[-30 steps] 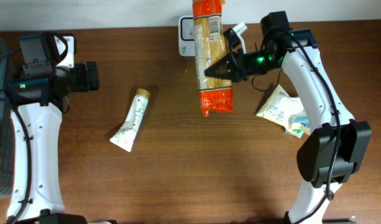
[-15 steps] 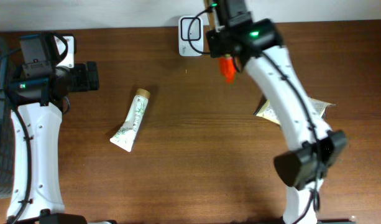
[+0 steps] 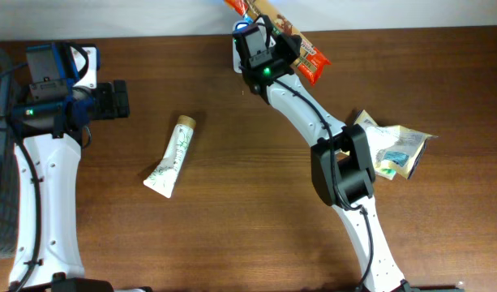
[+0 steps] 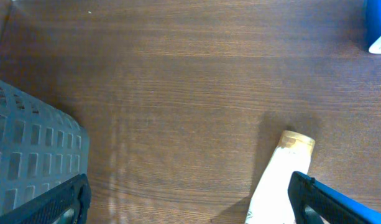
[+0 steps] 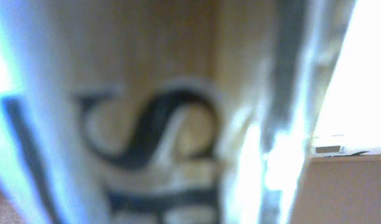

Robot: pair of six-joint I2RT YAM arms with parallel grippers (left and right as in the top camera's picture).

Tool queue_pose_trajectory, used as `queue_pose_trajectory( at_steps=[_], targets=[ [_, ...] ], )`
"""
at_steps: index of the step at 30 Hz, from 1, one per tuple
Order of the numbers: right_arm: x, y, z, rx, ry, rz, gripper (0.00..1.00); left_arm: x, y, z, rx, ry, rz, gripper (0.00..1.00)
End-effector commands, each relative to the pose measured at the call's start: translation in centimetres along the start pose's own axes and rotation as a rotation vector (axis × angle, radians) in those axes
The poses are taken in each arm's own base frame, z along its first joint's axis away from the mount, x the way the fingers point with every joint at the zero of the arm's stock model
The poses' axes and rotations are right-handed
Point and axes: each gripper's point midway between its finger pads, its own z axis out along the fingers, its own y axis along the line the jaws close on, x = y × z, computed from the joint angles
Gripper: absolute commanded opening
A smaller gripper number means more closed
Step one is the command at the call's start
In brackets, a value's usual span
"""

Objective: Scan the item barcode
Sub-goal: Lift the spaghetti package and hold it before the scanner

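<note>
Scanning is in hand: the right pincer [image 3: 272, 34], closed on the orange pasta packet [image 3: 306, 55], holds it above the table [image 3: 232, 211] at its far edge by the white scanner [image 3: 237, 57], the left pincer [image 3: 121, 100] gapes idle, and next the barcode likely needs turning toward the scanner's window.

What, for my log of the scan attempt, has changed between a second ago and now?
The right gripper, still shut on the orange pasta packet, carried it toward the far edge and turned it slantwise over the white scanner. The left gripper stayed open and parked. The tube did not move, and the snack pouch looks unmoved.
</note>
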Motion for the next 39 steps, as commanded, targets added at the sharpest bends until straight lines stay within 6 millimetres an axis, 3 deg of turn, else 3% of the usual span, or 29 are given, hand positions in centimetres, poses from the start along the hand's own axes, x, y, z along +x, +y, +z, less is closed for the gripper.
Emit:
queue_pose_trajectory(
  at_steps=[1,8,15,23,32,35,39],
  targets=[
    [-1.3,-2.7,-1.7,0.091,-0.005,0.04,0.04,0.0,0.3,0.1,-0.007,0.001,-0.012,0.99],
    [-0.6,-0.3,-0.4,0.097,0.015,-0.073,0.04,0.0,0.3,0.1,-0.007,0.001,-0.012,1.0],
    [-0.2,0.1,0.1,0.1,0.024,-0.076,0.04,0.0,0.3,0.1,-0.007,0.001,-0.012,0.99],
    [0.0,-2.6,-0.4,0.236,0.077,-0.067,0.04,0.0,0.3,0.1,-0.007,0.001,-0.012,0.99],
    [-0.5,-2.7,-1.6,0.258,0.079,-0.093,0.04,0.0,0.3,0.1,-0.007,0.001,-0.012,0.99],
    [-1.6,-3.8,-3.1,0.263,0.047,-0.046,0.04,0.0,0.3,0.1,-0.007,0.001,-0.012,0.99],
    [-3.3,-7.2,-6.4,0.268,-0.003,0.05,0.04,0.0,0.3,0.1,-0.007,0.001,-0.012,0.99]
  ],
)
